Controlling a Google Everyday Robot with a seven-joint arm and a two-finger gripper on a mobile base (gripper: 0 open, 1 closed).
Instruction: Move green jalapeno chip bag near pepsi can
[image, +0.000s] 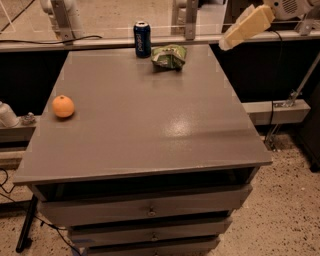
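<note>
The gripper is hanging beyond the far right corner of the table, above its top. The pepsi can and the green jalapeno chip bag are crowding the far edge, and an orange is sitting near the left edge. Middle, front and right are lying open.

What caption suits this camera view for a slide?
Green jalapeno chip bag beside the pepsi can at the far edge of the table; gripper hovers high at right.
</note>
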